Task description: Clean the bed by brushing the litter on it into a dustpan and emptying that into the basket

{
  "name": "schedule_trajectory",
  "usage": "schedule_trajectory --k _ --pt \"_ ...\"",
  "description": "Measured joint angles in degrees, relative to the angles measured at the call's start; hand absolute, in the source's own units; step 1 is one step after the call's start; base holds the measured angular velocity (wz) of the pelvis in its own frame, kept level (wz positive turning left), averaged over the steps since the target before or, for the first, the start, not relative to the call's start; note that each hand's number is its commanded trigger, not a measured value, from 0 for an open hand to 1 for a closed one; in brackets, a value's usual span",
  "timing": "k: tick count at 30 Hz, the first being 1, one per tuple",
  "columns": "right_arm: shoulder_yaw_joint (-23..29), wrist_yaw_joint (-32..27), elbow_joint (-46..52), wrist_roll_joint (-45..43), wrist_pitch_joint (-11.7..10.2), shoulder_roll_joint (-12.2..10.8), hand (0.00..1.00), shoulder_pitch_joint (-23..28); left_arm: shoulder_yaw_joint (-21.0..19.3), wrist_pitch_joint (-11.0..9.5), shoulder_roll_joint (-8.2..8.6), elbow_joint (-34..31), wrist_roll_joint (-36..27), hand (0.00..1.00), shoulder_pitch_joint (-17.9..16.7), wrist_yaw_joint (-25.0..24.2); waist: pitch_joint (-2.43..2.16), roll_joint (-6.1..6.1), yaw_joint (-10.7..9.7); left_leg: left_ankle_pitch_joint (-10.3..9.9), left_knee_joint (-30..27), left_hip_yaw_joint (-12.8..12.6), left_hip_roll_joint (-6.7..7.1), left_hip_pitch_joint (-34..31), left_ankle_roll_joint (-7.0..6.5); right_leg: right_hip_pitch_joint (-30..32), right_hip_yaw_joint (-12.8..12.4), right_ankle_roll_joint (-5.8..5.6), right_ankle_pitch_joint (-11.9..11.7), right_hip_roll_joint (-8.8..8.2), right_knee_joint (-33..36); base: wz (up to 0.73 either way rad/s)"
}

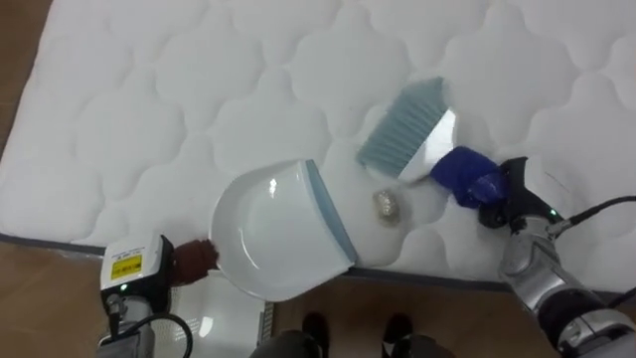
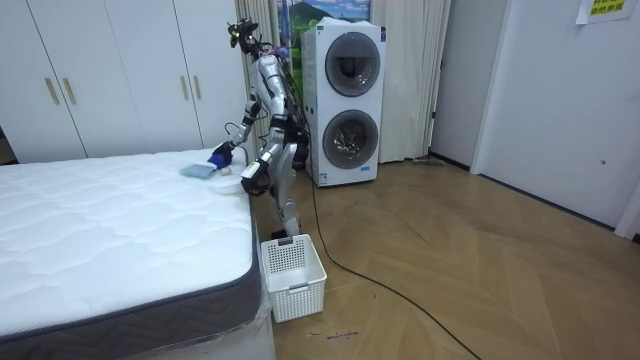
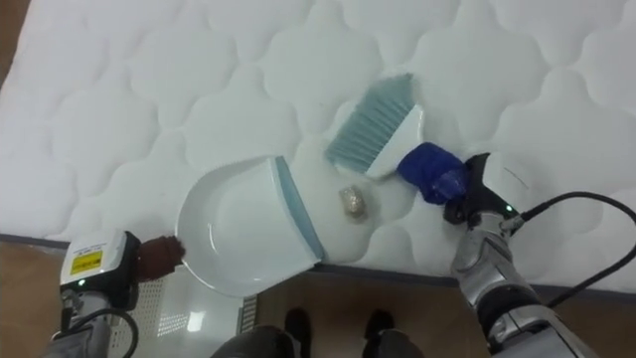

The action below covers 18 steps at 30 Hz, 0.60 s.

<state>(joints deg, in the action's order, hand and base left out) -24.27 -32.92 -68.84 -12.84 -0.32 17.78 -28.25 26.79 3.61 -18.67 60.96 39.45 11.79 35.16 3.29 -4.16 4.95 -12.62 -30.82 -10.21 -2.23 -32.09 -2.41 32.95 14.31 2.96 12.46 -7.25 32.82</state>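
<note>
A white dustpan [image 1: 273,231] with a grey-blue lip lies on the white quilted mattress [image 1: 149,119] at its near edge. My left hand [image 1: 191,257] is curled on the pan's handle just off the mattress edge. A small crumpled scrap [image 1: 388,205] lies on the mattress just right of the pan's lip. Beyond it rests a hand brush [image 1: 405,127] with pale blue bristles, tilted, bristles away from the scrap. My right hand [image 1: 505,197] is closing on the brush's blue handle [image 1: 465,175]. In the room view I stand bent over the bed's corner [image 2: 235,180].
The mattress edge [image 1: 437,278] runs along the bottom of the eye views, with wooden floor below. A white slatted basket [image 2: 293,272] stands on the floor by the bed. Stacked washing machines [image 2: 343,105] stand behind me, and wardrobes [image 2: 110,75] line the wall.
</note>
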Motion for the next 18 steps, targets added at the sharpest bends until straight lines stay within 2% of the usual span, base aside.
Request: schedule_trajectory --k 7,13,17,18 --pt "1.2 0.5 0.0 3.9 -0.8 0.3 1.0 0.4 0.4 -0.1 0.0 -0.1 -0.5 1.0 0.8 -0.5 0.07 0.12 -0.6 0.2 -0.2 0.0 0.01 -0.4 -0.31 0.0 0.6 -0.22 0.3 -0.57 0.0 0.07" --pt "3.2 0.6 0.0 7.0 -1.5 0.5 1.0 0.6 0.3 -0.1 -0.12 -0.2 0.3 1.0 1.2 -0.3 0.05 1.1 -0.7 0.2 -0.6 0.0 0.15 -1.2 -0.36 0.4 0.9 -0.54 0.5 -0.78 0.3 0.07" --pt "4.4 0.6 0.1 7.8 -1.6 1.1 1.0 0.7 0.4 -0.1 -0.68 -1.9 0.8 1.0 1.5 0.3 0.11 1.55 -0.7 0.1 -1.9 -0.2 0.49 -2.7 -0.58 1.8 1.1 -0.68 1.1 -1.8 2.1 0.08" --pt "4.9 0.7 0.1 7.7 -1.7 1.3 1.0 0.5 0.4 -0.3 -1.15 -1.9 0.8 1.0 2.0 0.4 0.11 2.08 -0.4 0.0 -2.2 -0.4 0.51 -3.0 -0.71 2.7 0.6 -0.71 1.2 -1.86 2.8 -0.03"
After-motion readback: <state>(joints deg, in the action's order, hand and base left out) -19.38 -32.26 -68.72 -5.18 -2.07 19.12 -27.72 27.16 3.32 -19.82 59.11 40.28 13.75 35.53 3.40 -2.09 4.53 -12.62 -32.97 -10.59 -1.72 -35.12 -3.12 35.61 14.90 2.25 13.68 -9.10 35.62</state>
